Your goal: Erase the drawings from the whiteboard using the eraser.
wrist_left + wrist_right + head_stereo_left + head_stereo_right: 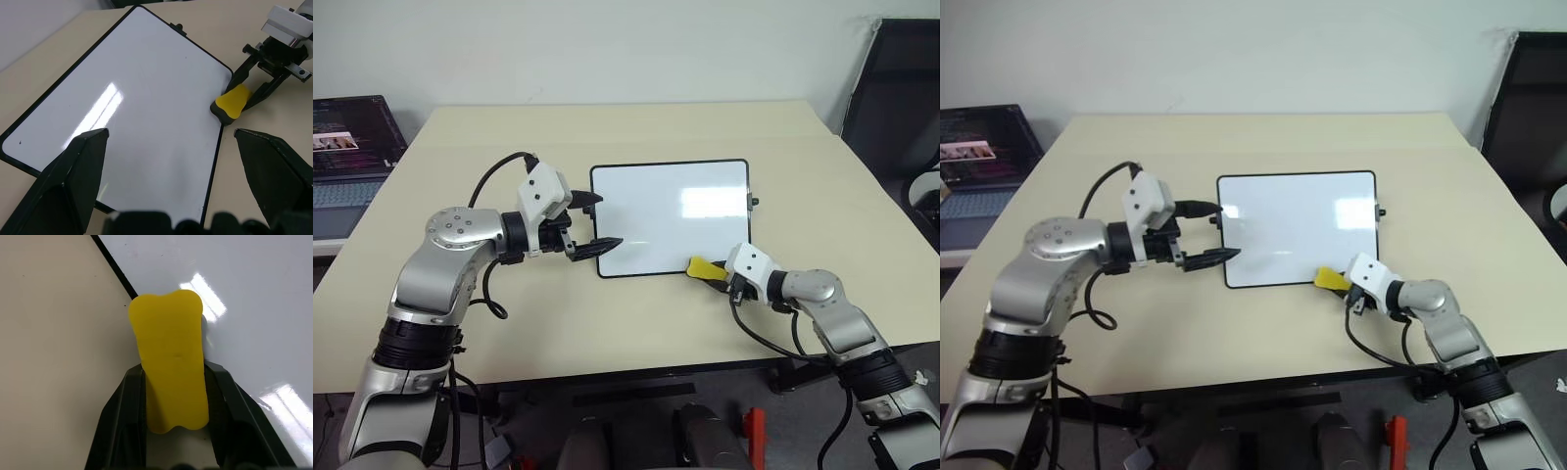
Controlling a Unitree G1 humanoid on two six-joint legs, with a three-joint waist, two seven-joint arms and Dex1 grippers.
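On the beige table [636,323]: one whiteboard [671,217], one eraser [703,266] clamped in the right hand [718,277], left hand [599,220] spread empty.

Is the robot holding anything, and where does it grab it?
Yes. The right end effector grips the yellow eraser by its two long sides, near the back end. The left end effector is open and holds nothing.
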